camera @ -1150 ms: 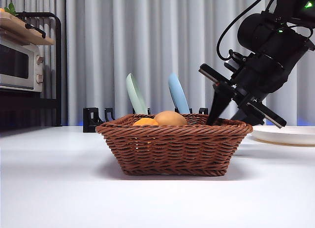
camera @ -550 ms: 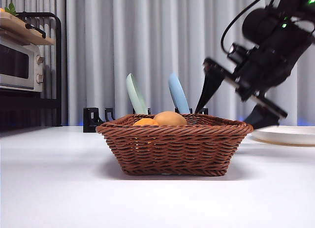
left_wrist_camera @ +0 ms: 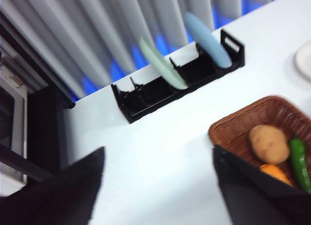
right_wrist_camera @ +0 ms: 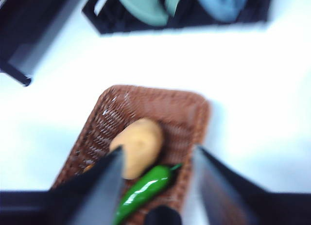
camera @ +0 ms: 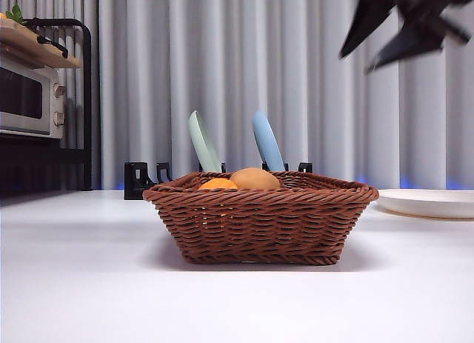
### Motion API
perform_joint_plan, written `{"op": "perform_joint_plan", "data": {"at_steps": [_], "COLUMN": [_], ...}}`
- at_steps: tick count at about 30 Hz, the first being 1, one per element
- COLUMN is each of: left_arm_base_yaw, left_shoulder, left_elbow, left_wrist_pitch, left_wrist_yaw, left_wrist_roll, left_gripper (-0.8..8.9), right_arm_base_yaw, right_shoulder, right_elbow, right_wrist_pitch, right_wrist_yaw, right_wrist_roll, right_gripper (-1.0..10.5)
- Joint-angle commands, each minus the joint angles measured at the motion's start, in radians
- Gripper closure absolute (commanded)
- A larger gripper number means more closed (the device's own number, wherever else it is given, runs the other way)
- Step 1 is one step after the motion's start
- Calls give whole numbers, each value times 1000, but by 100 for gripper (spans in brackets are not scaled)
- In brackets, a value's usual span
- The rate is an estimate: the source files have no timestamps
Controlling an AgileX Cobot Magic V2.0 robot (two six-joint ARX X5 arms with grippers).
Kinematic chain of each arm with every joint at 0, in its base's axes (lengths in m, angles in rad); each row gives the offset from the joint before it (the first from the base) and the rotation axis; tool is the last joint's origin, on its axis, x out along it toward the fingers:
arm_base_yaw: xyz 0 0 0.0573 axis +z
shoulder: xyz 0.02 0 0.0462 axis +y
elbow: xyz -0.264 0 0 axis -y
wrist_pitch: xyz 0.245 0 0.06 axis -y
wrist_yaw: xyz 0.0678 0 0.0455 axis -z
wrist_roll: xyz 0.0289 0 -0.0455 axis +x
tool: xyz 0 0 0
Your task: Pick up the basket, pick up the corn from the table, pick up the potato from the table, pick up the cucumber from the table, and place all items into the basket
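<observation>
On the far left we see a microwave [camera: 28, 95] on a dark shelf. On the white desk [camera: 89, 284] sits the basket [camera: 261, 224], with the corn [camera: 219, 184] and the potato [camera: 255, 178] showing above its rim; the cucumber [right_wrist_camera: 146, 190] lies inside just beside the potato. Behind it, a black rack [camera: 142, 180] holds a green plate [camera: 202, 141] and a blue plate [camera: 267, 141]. At the upper right our right claw [camera: 385, 28] hangs high above the basket, about half open and empty. A white plate [camera: 428, 203] rests at the far right. Our left claw [left_wrist_camera: 158, 186] is likewise spread apart, holding nothing
</observation>
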Motion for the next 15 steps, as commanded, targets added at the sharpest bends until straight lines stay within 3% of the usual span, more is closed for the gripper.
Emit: {"op": "perform_joint_plan", "data": {"at_steps": [1,7,10,15], "left_arm_base_yaw": [35,132,188,256], "left_shoulder": [1,-97,-201,-393], "left_elbow": [-18,-206,-391,-721], "left_wrist_pitch": [34,230,388,600], "left_wrist_yaw": [9,137,188,239], "left_wrist_roll": [45,80,99,98], "left_gripper": [822,822,822,822], "right_arm_base_yaw": [0,2,10,68], "right_shoulder": [-62,-190,-262,-423], "right_elbow": [-1,-11,-62,-253], "right_wrist_pitch": [-31,-82,-38,91], "right_wrist_yaw": [63,205,209,316], "right_wrist_roll": [-82,-153,-145,-140], "right_gripper": [963,964,964,963]}}
